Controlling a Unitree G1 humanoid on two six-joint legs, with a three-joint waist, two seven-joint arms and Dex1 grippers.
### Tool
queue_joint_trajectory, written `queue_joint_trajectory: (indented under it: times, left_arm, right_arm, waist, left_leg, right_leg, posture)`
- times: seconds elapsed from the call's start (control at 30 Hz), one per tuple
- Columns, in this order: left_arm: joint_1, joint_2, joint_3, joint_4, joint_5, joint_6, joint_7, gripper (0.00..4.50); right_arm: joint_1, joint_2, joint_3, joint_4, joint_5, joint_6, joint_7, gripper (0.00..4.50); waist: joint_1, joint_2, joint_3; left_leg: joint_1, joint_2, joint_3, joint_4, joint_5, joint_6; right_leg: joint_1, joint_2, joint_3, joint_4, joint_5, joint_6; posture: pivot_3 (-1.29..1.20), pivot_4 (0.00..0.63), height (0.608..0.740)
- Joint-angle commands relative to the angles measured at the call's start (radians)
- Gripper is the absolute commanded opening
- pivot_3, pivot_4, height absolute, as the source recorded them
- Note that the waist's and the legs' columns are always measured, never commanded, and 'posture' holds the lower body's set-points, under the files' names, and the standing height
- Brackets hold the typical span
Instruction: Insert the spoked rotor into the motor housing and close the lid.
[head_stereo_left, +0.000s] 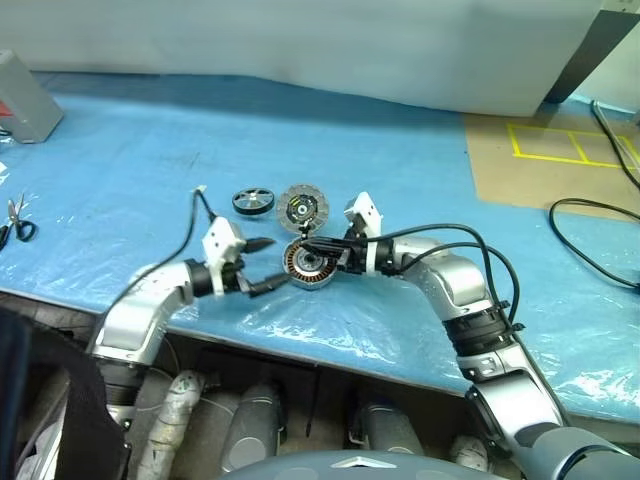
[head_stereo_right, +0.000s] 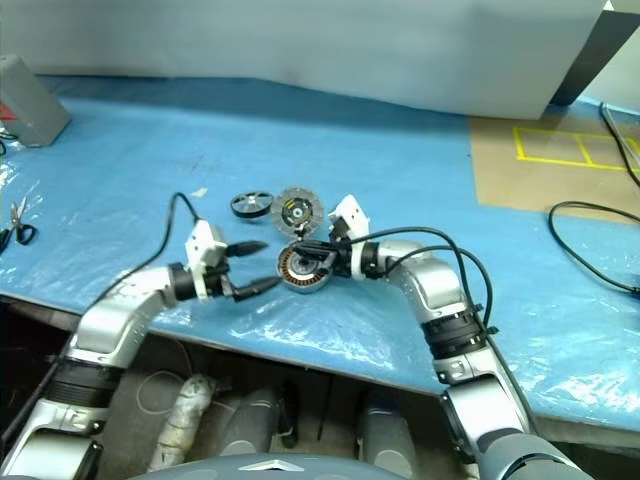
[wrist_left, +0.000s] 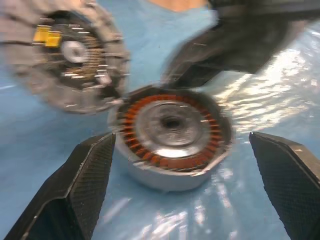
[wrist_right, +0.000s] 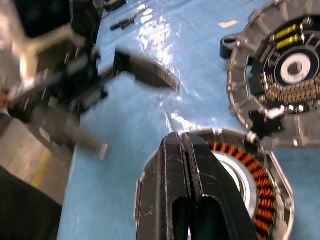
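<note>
The housing (head_stereo_left: 308, 264) sits on the blue counter (head_stereo_left: 120, 180), near the front edge. You can see its ring of copper wire and a silver middle with a dark hole. The lid (head_stereo_left: 303, 207) lies just behind it, very close to its rim. The rotor (head_stereo_left: 253, 201) lies flat beside the lid, on the robot's left, a little apart from it.

The left gripper (head_stereo_left: 263, 264) hangs just to the left of the housing. Its jaws are wide apart and hold nothing. In the left wrist view the housing sits between the two black fingers (wrist_left: 82, 185), but they do not touch it.

The right gripper (head_stereo_left: 306, 246) reaches in from the right, over the top of the housing. Its jaws are pressed together with nothing between them.

Scissors (head_stereo_left: 15, 222) lie far off at the left edge of the counter.
</note>
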Motion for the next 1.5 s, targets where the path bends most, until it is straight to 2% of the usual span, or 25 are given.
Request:
queue_joint_trajectory:
  times: [0.03,0.27,0.33,0.43,0.5,0.7,0.8,0.9,1.2,1.33,1.5]
  left_arm:
    - [-0.007,0.014,0.021,0.004,-0.009,-0.036,-0.023,4.50]
    - [0.026,-0.029,-0.028,-0.056,-0.009,-0.026,-0.018,4.50]
    - [0.037,-0.032,-0.034,-0.071,-0.017,-0.017,-0.020,4.50]
    - [0.051,-0.029,-0.040,-0.074,-0.009,-0.023,-0.029,4.50]
    - [0.052,-0.029,-0.040,-0.070,-0.007,-0.025,-0.031,4.50]
    - [0.042,-0.028,-0.040,-0.059,-0.010,-0.027,-0.035,4.50]
    - [0.039,-0.030,-0.043,-0.056,-0.010,-0.028,-0.036,4.50]
    - [0.035,-0.031,-0.045,-0.054,-0.012,-0.026,-0.041,4.50]
    - [0.024,-0.026,-0.036,-0.044,-0.009,-0.028,-0.045,4.50]
    - [0.020,-0.020,-0.030,-0.039,-0.006,-0.031,-0.042,4.50]
    - [0.027,-0.031,-0.044,-0.058,-0.004,-0.026,-0.032,4.50]
  right_arm:
    - [-0.050,0.030,-0.045,-0.023,0.035,-0.004,-0.029,0.02]
    - [-0.119,0.092,-0.026,0.100,0.007,-0.056,-0.044,0.02]
    - [-0.089,0.080,0.028,0.103,-0.019,-0.059,-0.014,0.02]
    - [-0.035,0.040,0.160,0.186,-0.159,-0.147,-0.020,0.02]
    - [-0.019,0.030,0.194,0.238,-0.210,-0.187,-0.034,0.02]
    - [-0.045,0.069,0.047,0.180,-0.071,-0.118,-0.025,0.02]
    - [-0.073,0.088,-0.043,0.120,0.034,-0.048,-0.008,0.02]
    - [-0.096,0.095,-0.085,0.096,0.076,-0.009,-0.017,0.02]
    - [-0.058,0.059,-0.025,0.025,0.040,-0.008,-0.018,0.02]
    - [-0.056,0.045,-0.008,0.014,0.026,-0.023,-0.018,0.02]
    - [-0.066,0.067,0.040,0.109,-0.045,-0.076,-0.045,0.02]
  waist:
    - [-0.002,0.000,0.000]
    - [0.002,0.000,0.000]
    - [0.002,0.000,0.000]
    - [0.001,0.000,0.000]
    - [-0.003,0.000,0.000]
    - [0.003,0.000,0.001]
    - [0.005,0.000,0.002]
    - [0.001,0.000,0.002]
    - [0.001,0.000,0.002]
    - [0.001,0.000,0.002]
    - [0.000,0.000,0.002]
  left_leg:
    - [0.000,0.000,0.000,0.000,-0.001,-0.001]
    - [-0.001,0.000,0.000,0.000,0.000,-0.001]
    - [-0.003,0.000,0.000,0.000,0.001,0.002]
    - [-0.004,0.001,0.000,0.001,0.001,0.002]
    - [-0.004,0.001,0.000,0.002,0.001,0.001]
    - [0.018,0.002,0.000,-0.001,-0.001,-0.004]
    - [0.016,0.002,0.000,-0.001,0.000,-0.004]
    - [0.010,0.002,0.000,-0.001,0.000,-0.004]
    - [-0.005,0.003,0.000,0.000,0.002,0.000]
    - [-0.005,0.003,0.000,0.001,0.002,0.000]
    - [-0.005,0.004,0.000,0.002,0.002,-0.002]
  right_leg:
    - [0.000,0.000,0.000,0.000,0.000,-0.001]
    - [-0.001,0.000,0.000,0.000,0.000,-0.001]
    - [-0.001,0.000,-0.001,0.000,0.000,-0.001]
    - [-0.002,0.000,-0.001,0.000,0.000,-0.001]
    - [-0.001,0.000,-0.001,0.000,0.000,-0.001]
    - [0.018,0.000,-0.001,0.000,0.000,-0.001]
    - [0.017,0.000,-0.001,-0.001,0.000,-0.001]
    - [0.011,0.000,-0.001,-0.001,0.000,-0.001]
    - [-0.003,0.000,-0.004,0.000,0.000,-0.002]
    - [-0.002,0.000,-0.004,0.000,0.000,-0.002]
    - [-0.002,0.000,-0.004,0.001,0.001,-0.002]
  posture:
    - [0.00,0.150,0.740]
    - [0.00,0.150,0.740]
    - [0.00,0.150,0.740]
    - [0.00,0.150,0.740]
    - [0.00,0.150,0.740]
    - [0.00,0.150,0.740]
    - [0.00,0.150,0.740]
    - [0.00,0.150,0.740]
    - [0.00,0.150,0.740]
    - [0.00,0.150,0.740]
    - [0.00,0.150,0.740]
